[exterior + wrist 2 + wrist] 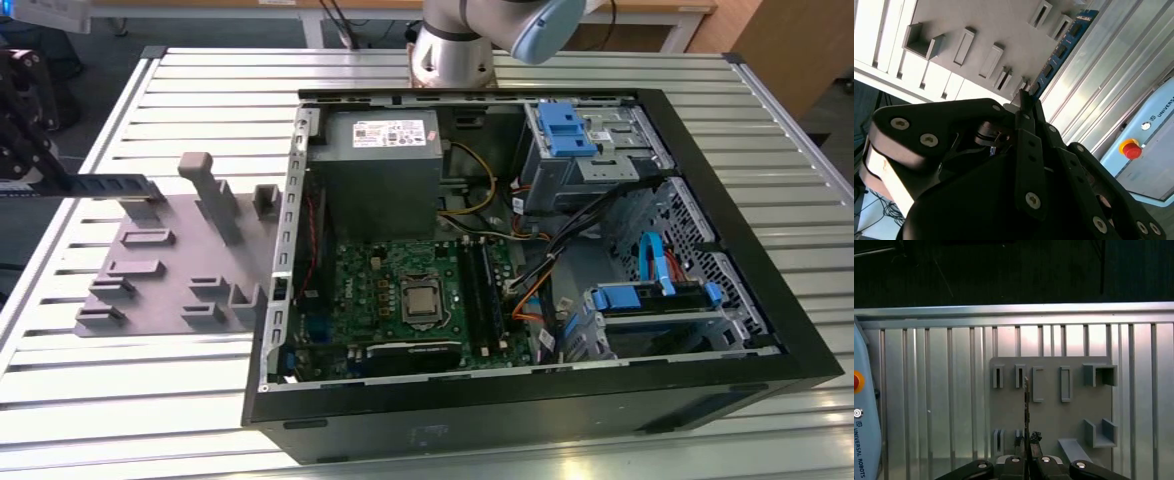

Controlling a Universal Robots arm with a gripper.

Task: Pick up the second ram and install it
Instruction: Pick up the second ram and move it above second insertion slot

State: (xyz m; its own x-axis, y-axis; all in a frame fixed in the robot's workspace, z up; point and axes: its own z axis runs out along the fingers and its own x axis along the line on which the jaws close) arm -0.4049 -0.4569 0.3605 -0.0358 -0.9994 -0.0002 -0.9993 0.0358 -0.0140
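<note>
The hand [1026, 100] grips the second ram [1068, 41]; the second wrist view shows its chips [1059, 51].

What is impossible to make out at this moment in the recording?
- The second ram: its held end is hidden by the tool in the second wrist view. It is edge-on in the first wrist view, so its chips are unseen there.
- The tool: cut off by the exterior view's left edge.
- Memory slots on the motherboard: too small in the exterior view to tell which is free.
</note>
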